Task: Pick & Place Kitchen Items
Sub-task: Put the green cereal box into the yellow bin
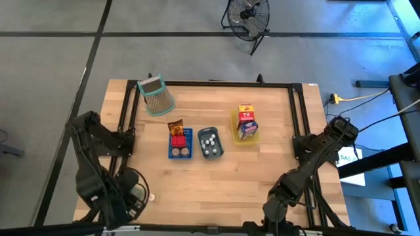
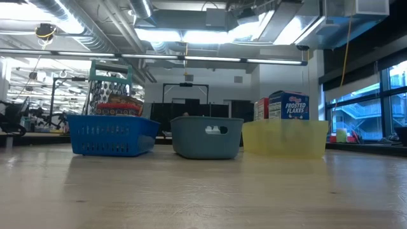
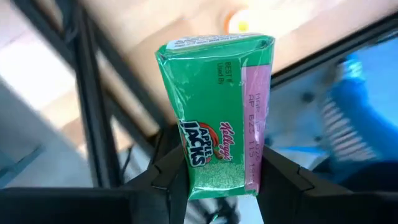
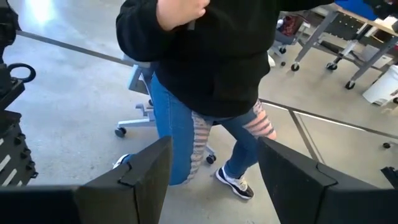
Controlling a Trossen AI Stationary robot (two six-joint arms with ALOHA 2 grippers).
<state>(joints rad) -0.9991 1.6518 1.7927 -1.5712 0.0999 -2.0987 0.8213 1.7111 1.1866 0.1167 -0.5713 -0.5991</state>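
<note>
A small green carton [image 3: 214,106] printed "Apple Jacks" sits between the fingers of my left gripper [image 3: 217,177], which is shut on it above the table's near left corner [image 1: 131,191]. My right gripper [image 4: 214,168] is out past the table's near edge, open, with nothing between its fingers. On the table, red and blue cartons [image 1: 247,121] stand in a yellow tray [image 1: 234,131]. Tiny white round pieces [image 1: 209,140] lie in a grey-blue tray [image 1: 210,156]. A brown packet and red items [image 1: 176,133] fill a blue tray [image 1: 170,152]. My left gripper pinches the green carton between its two fingers, one on each long side, at the end nearest the wrist [image 3: 198,173]. The fingers come from above, pointing down along the carton. The carton is lifted clear, its free end [image 3: 214,43] toward the table.
A green-rimmed box grater stands at the table's far left. A small round piece [image 1: 152,196] rests on the wood beside my left arm. A black frame rail [image 1: 197,84] borders the table. A person in a black top and jeans [image 4: 205,74] stands beyond the right gripper.
</note>
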